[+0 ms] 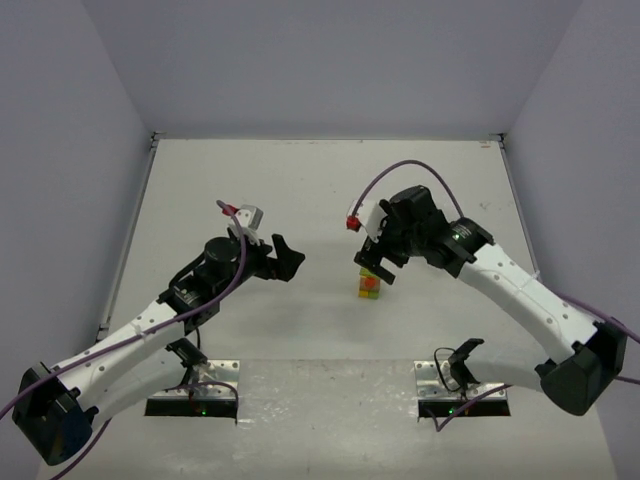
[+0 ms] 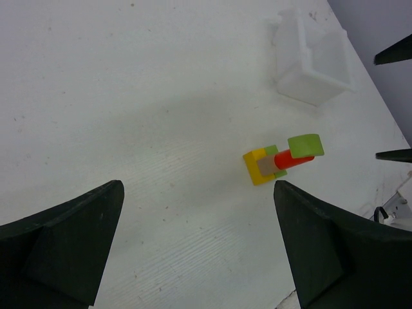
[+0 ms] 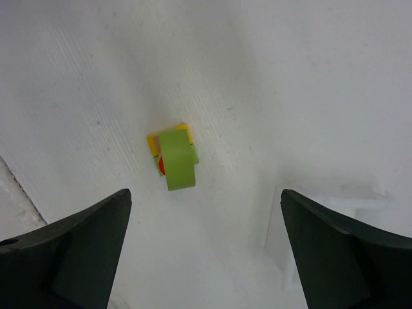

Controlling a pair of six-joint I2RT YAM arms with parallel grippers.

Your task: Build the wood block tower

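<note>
As it stands on the worktop (image 1: pixel 300 180), tower (image 1: pixel 370 284): green block (image 3: pixel 177 161) topmost.
Left tool (image 2: pixel 197 187): spread, empty.
Right tool (image 3: pixel 205 193): spread above it.

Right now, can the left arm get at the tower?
Probably yes. The left claw is open and faces the tower across bare table. The right claw hangs open just above the tower, though, so coming in from the top could clash.
</note>
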